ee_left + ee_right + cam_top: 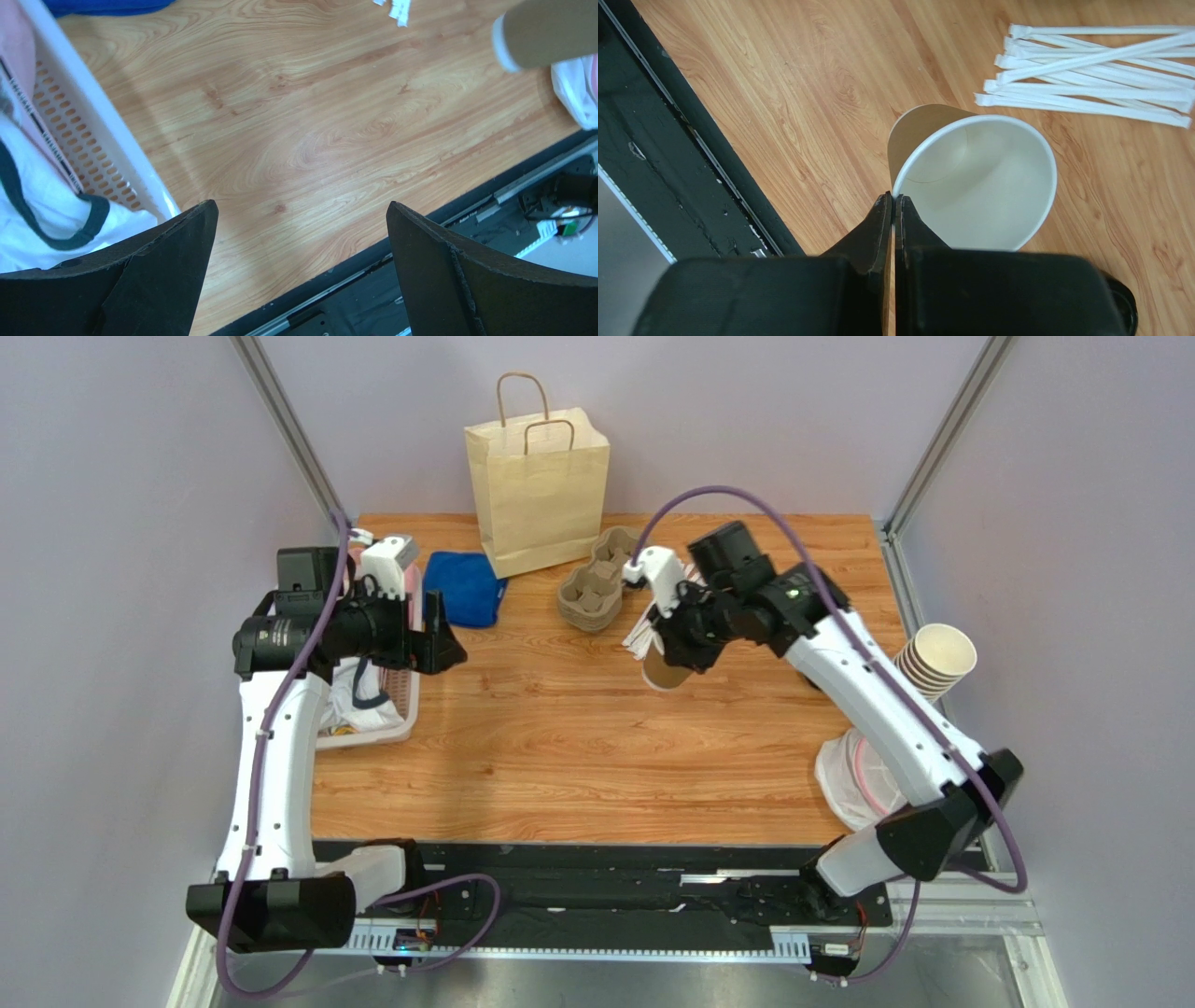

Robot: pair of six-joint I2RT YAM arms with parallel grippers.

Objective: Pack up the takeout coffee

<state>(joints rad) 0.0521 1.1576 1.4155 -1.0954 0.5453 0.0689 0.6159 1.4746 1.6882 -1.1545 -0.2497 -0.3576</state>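
The takeout coffee is out of view. A lidless tan paper cup [976,189] with a white inside hangs tilted well above the table, left of centre-right [664,672]. My right gripper [894,197] is shut on its rim, one finger inside and one outside, and in the top view this gripper [673,647] sits over the cup. The same cup shows at the left wrist view's top right corner [554,31]. My left gripper [300,210] is open with nothing between its fingers, hovering over bare wood beside the white basket [91,140]; in the top view it is at the left [442,647].
A tan paper bag [540,490] stands upright at the back. Beside it lie a pulp cup carrier [596,585] and a blue cloth [463,588]. Wrapped white straws [1095,66] lie near the cup. A stack of lidless cups [937,661] sits at the right edge.
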